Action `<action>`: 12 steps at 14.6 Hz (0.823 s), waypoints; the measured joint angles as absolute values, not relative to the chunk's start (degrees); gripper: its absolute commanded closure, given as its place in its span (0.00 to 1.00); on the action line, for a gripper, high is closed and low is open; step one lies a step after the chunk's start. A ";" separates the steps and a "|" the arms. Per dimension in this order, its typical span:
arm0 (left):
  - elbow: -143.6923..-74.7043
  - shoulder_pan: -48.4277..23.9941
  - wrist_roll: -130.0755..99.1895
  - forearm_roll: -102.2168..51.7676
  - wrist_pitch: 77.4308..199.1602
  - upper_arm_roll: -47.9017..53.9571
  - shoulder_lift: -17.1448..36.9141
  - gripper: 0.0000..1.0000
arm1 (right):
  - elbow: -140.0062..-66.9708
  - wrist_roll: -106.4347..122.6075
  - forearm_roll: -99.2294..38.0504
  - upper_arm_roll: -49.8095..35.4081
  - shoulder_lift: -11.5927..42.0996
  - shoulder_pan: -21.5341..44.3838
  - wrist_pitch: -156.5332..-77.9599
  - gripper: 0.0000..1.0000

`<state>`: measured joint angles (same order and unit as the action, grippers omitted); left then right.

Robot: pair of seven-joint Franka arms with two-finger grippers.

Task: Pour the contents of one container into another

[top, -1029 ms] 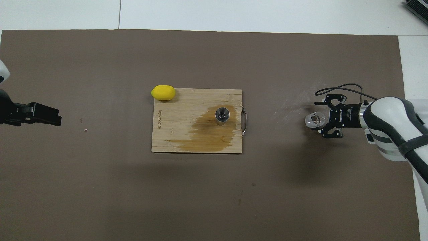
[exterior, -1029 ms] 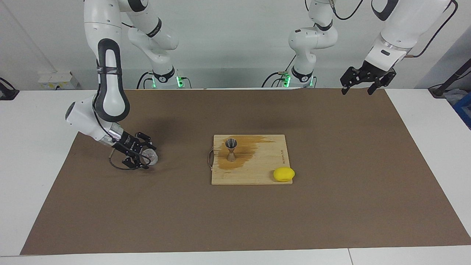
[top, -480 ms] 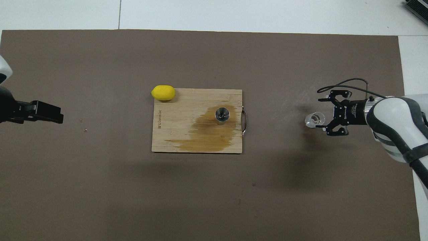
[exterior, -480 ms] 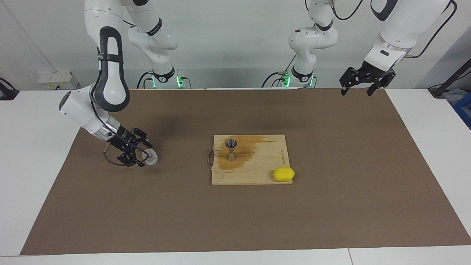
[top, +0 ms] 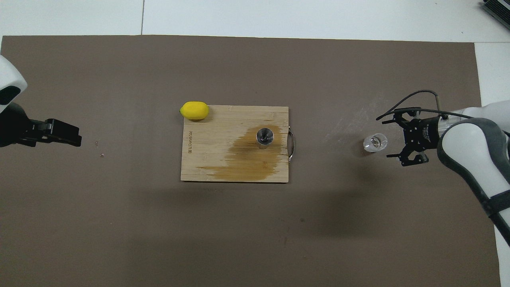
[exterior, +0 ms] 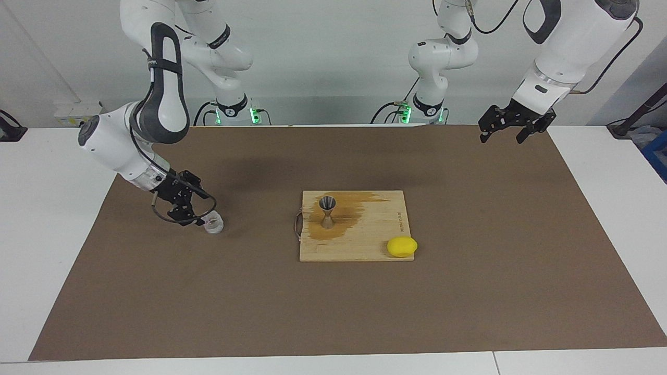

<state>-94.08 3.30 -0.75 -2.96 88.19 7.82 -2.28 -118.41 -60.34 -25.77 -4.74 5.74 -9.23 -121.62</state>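
Right claw (exterior: 200, 210) (top: 389, 137) low over worktop (exterior: 469, 291), fingers spread, released, gripping nothing. Glass cup (exterior: 213, 224) (top: 375, 143) upright just beside its tips, apart. Steel jigger (exterior: 327, 211) (top: 264, 137) upright on stained bamboo cutting board (exterior: 359, 245), well apart from claw; board's printed wording unreadable. Lemon (exterior: 402, 246) at board corner. Left claw (exterior: 506, 128) waits raised, fingers spread, empty.

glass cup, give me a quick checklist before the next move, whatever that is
1. Glass cup upright on the brown mat: ok.
2. Right gripper open, apart from the cup: ok.
3. Jigger upright on the wet-stained cutting board: ok.
4. Liquid in the cup or jigger: cannot tell.
5. Left gripper waits, raised over the mat's edge at its own end of the table: ok.
6. Lemon at the board's corner, apart from the jigger: ok.
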 measured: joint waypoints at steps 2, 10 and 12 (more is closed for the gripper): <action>-94.08 3.31 -0.75 -2.96 88.19 7.77 -2.37 0.00 | -118.37 -56.05 -20.41 -4.84 3.11 -6.21 -119.30 0.00; -93.65 3.35 -0.75 -2.96 88.23 7.54 -3.87 0.00 | -114.35 -22.32 -3.62 -4.95 -1.47 0.13 -110.57 0.00; -93.74 3.35 -0.75 -2.96 88.22 7.50 -4.44 0.00 | -108.30 -20.02 -1.53 -4.86 -1.67 -0.10 -105.73 0.00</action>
<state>-93.74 3.35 -0.75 -2.96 88.22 7.50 -4.44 -108.30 -20.02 -1.53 -4.86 -1.67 -0.10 -105.73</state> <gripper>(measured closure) 0.000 0.000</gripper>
